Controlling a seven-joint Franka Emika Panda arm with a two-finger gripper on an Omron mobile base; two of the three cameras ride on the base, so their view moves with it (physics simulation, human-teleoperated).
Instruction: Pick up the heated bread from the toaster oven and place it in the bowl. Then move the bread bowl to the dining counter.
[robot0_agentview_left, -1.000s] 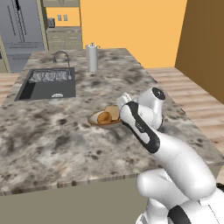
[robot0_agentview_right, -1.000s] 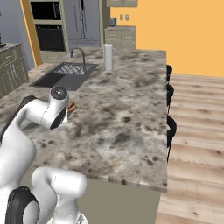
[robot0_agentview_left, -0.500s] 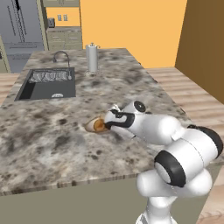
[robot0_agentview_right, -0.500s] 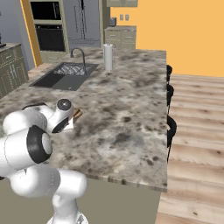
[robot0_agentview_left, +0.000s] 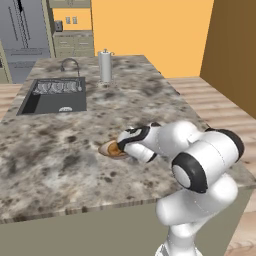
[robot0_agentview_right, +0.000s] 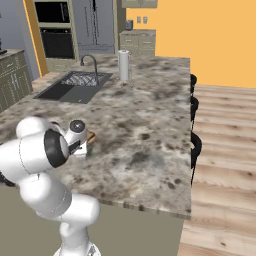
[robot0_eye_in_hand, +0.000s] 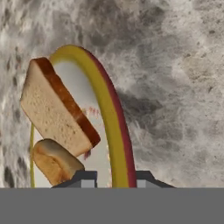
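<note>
Straddling the bowl's (robot0_eye_in_hand: 114, 131) rim, the gripper (robot0_eye_in_hand: 111, 180) has one dark fingertip on each side of the yellow edge, though whether it clamps the rim or has just let go cannot be told. The bowl is tilted, at the dining counter (robot0_agentview_left: 75, 140), a mottled grey-brown stone slab, well apart from the dark sink (robot0_agentview_left: 52, 95). Inside lie the small round bun (robot0_eye_in_hand: 54, 161) and a flat square toast slice (robot0_eye_in_hand: 54, 113) leaning over it. The dish looks stiff, glazed and probably slippery, shallow enough that the light, loose bread could slide out if tilted; the rim is the sensible place to take hold, kept level.
</note>
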